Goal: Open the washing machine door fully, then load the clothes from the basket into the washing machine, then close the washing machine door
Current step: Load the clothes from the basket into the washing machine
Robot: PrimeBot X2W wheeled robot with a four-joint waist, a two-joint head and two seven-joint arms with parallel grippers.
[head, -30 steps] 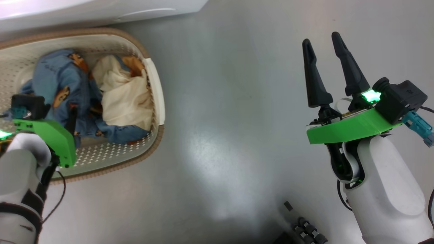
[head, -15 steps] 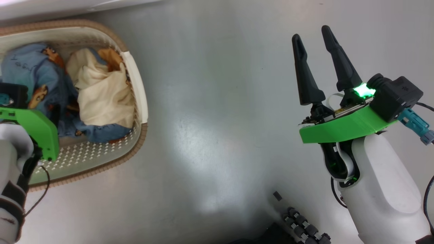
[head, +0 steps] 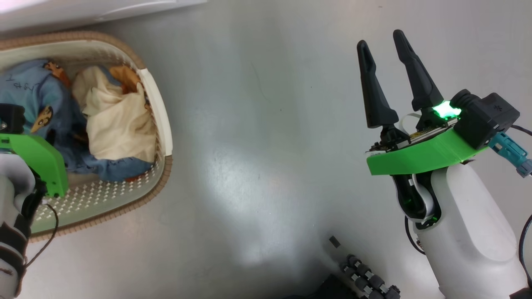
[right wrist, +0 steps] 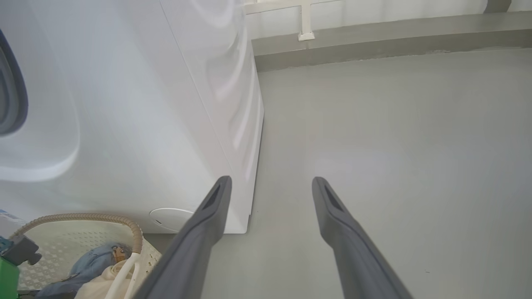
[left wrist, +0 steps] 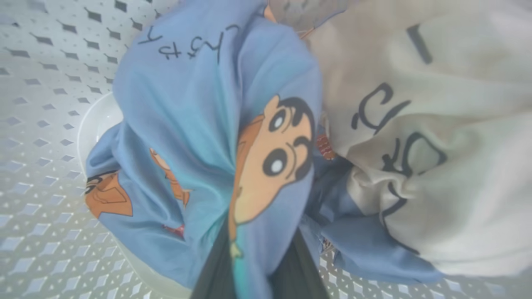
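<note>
The cream basket with a brown rim stands on the floor at the left. In it lie the clothes, a blue cloth with cartoon prints and a cream cloth. My left gripper reaches down into the basket and is shut on a fold of the blue cloth, which bunches up between its dark fingers. My right gripper hangs open over bare floor, well to the right of the basket. The white washing machine stands just behind the basket. I cannot tell whether a dark curved band on its front is the door's rim.
Smooth grey floor spreads between the basket and my right arm. A black ribbed part of my base shows at the bottom edge. A low grey ledge runs along the wall beyond the machine.
My left gripper has closed on the blue cloth, which now rises in a bunch. The head camera has swung, so the basket sits further left in the view. The right gripper stays open.
</note>
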